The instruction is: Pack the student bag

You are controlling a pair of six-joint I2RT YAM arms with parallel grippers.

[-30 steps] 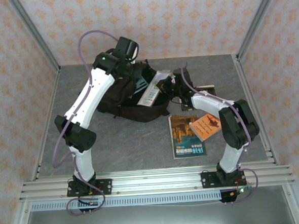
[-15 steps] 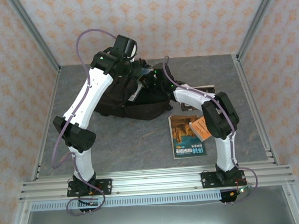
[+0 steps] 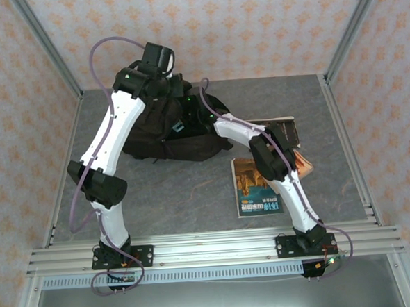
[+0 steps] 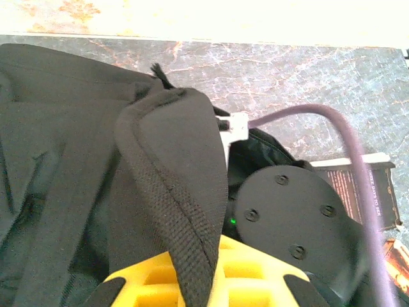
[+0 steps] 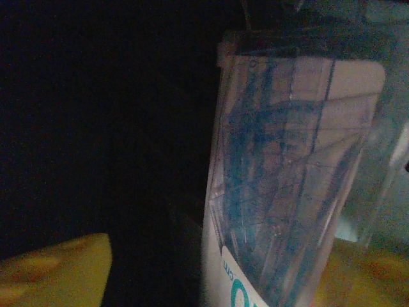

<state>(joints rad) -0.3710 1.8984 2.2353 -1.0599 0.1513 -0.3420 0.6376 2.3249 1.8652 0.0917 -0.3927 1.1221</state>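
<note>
The student bag [image 3: 158,132], a large black backpack, lies at the back middle of the table. My left gripper [image 4: 198,284] is shut on a black webbed edge of the bag [image 4: 172,192] and holds it up. My right arm [image 3: 233,127] reaches leftward into the bag's opening. Inside the dark bag, my right gripper [image 5: 211,275] stands open, its yellow fingers [image 5: 54,268] wide apart. A clear packet of blue rulers and set squares [image 5: 287,173] lies between them, close to the right finger.
A brown-covered book [image 3: 254,185] lies flat on the table in front of the right arm. A dark book [image 3: 281,128] and an orange one [image 3: 306,162] lie to its right. Metal frame posts border the table on both sides.
My right arm has swung left from beside the bag into its opening, carrying the clear packet, and its jaws have spread apart. The left gripper has shifted slightly left, still holding the bag's edge.
</note>
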